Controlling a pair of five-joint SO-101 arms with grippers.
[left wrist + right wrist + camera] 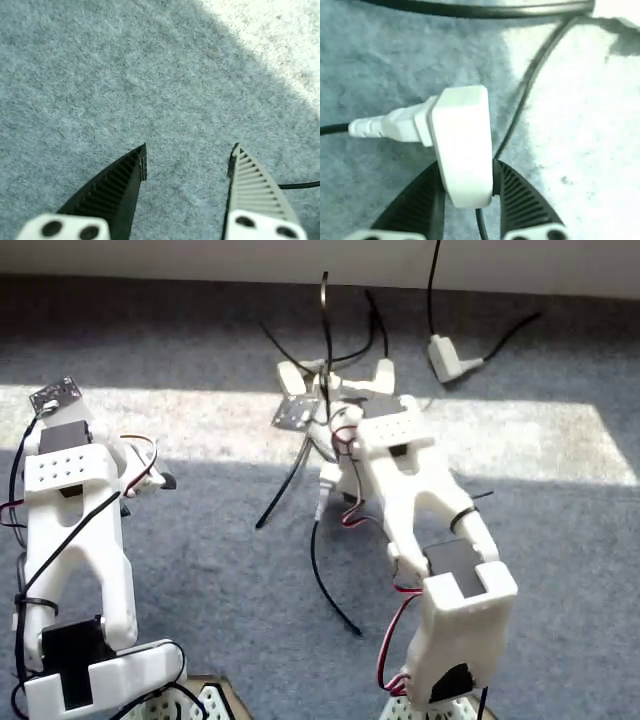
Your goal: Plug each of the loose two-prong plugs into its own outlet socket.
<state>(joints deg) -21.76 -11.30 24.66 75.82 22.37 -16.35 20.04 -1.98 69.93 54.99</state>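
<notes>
right gripper (467, 171): jaws pinching white plug (462, 140) | left gripper (190, 150): jaws spread above grey carpet (100, 75) | far right: corded white piece (450, 358), perhaps another plug

Bright band, dim shade
A glaring strip crosses the carpet (530, 440); the rest lies in shade, and the white plug (462, 150) shines pale

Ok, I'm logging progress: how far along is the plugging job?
Nothing looks finished. In hand: the right claw grips one white plug. The left claw is open over bare carpet. To do: a second plug lies loose farther off, and both need plugging in.
</notes>
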